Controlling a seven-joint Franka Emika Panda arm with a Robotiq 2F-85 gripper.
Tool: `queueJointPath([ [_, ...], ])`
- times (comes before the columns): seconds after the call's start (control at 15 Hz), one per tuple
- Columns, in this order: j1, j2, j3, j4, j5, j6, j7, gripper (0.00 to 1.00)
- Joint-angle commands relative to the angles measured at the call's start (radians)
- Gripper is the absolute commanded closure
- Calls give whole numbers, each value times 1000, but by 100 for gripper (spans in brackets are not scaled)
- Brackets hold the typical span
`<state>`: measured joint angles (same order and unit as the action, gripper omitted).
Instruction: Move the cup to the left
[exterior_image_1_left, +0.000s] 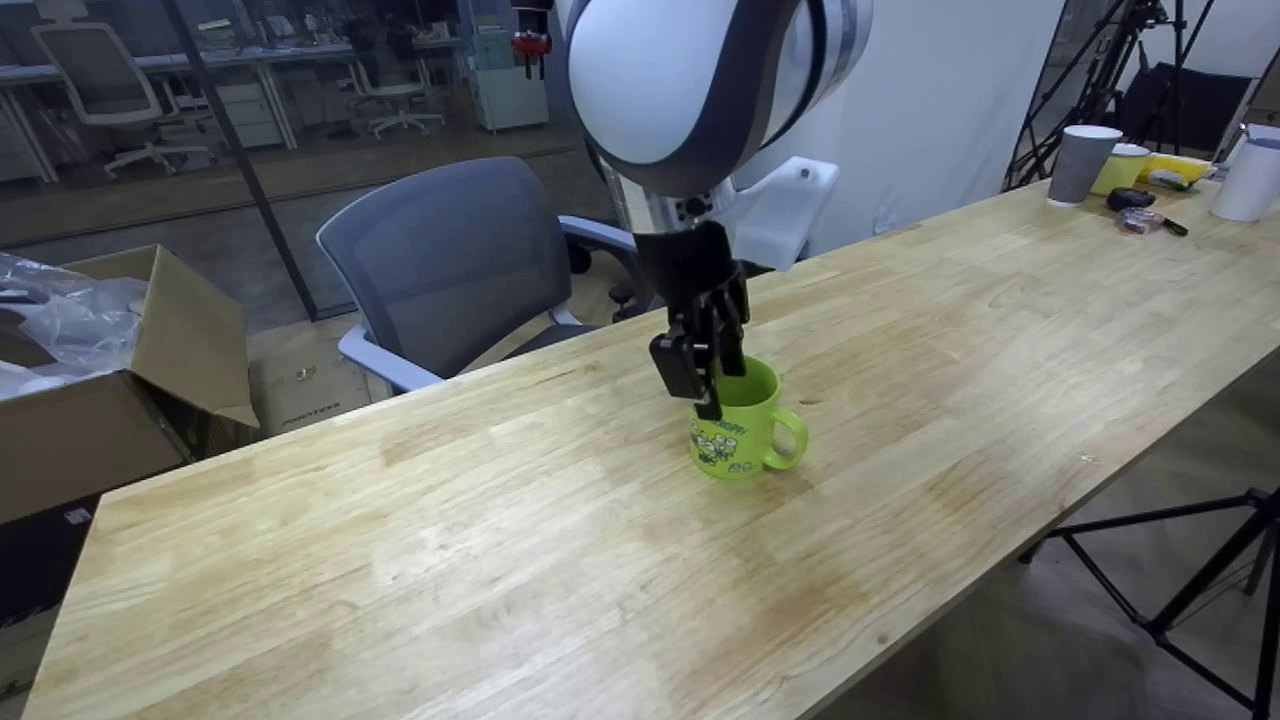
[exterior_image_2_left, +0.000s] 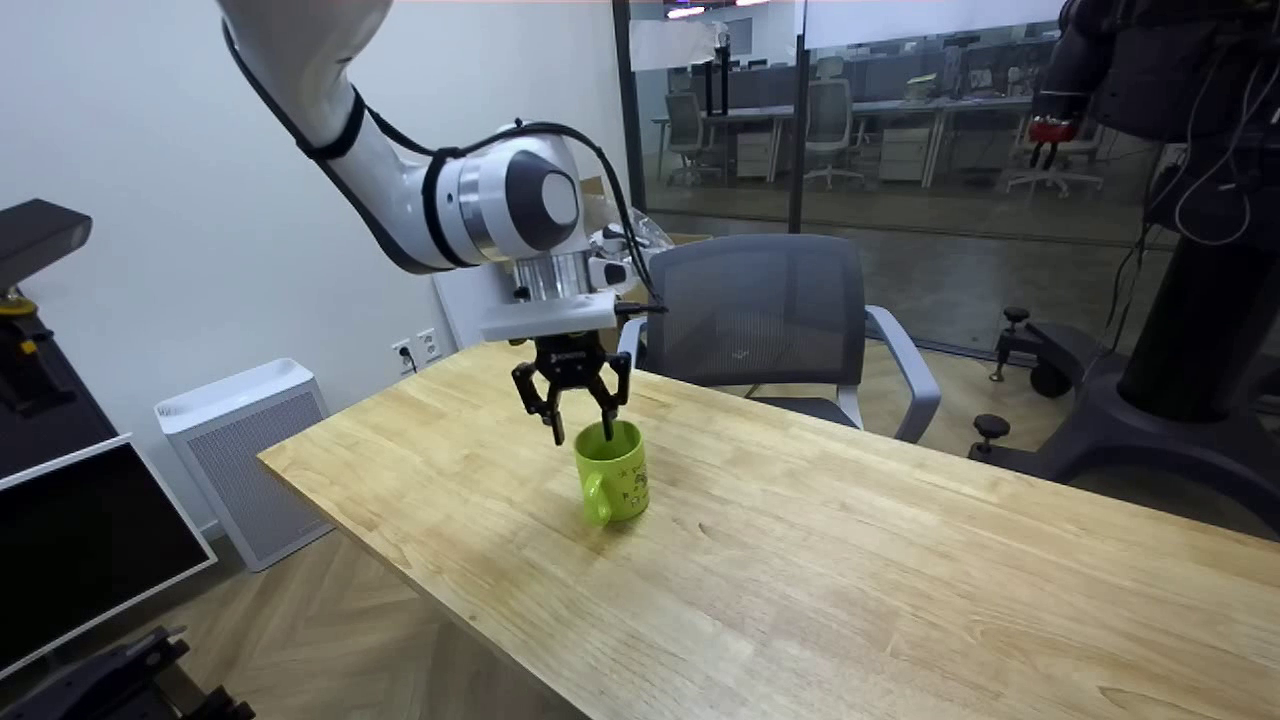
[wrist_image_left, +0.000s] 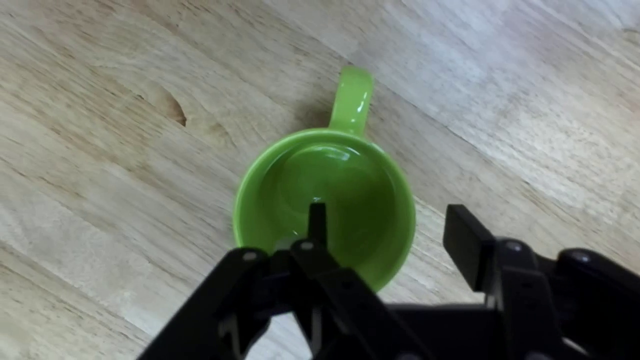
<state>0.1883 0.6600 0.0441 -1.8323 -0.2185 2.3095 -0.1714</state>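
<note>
Over the lime-green mug (exterior_image_2_left: 618, 477), my gripper (wrist_image_left: 385, 217) holds its fingers apart, one at the mouth, one outside, likely so I can pinch the wall.

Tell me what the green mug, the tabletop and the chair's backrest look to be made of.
Green mug: glazed ceramic or hard plastic; glossy, with sharp highlights on the handle. The look alone doesn't settle which.
Tabletop: apparently wood, or a wood-look surface; smooth with a soft sheen, and grain runs along strips.
Chair's backrest: probably mesh fabric; matte, with a fine, net-like texture.
</note>
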Motion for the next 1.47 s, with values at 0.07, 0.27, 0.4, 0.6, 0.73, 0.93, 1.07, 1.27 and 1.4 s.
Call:
queueJointPath([
  [0.07, 6, -56, -4, 25, -16, -74, 56, 1],
  [0.27, 4, -102, 1, 47, -12, -121, 63, 0],
  [0.4, 1, -135, 5, 59, -8, -149, 65, 0],
  [0.6, -4, -183, 8, 64, -6, -187, 66, 0],
  [0.73, -14, -167, 16, 62, -8, -167, 33, 0],
  [0.93, -17, -173, 19, 61, -7, -171, 30, 0],
  [1.07, -17, -164, 20, 60, -7, -169, 30, 0],
  [1.27, -17, -162, 20, 60, -7, -169, 30, 0],
  [1.4, -17, -162, 20, 60, -7, -169, 30, 0],
])
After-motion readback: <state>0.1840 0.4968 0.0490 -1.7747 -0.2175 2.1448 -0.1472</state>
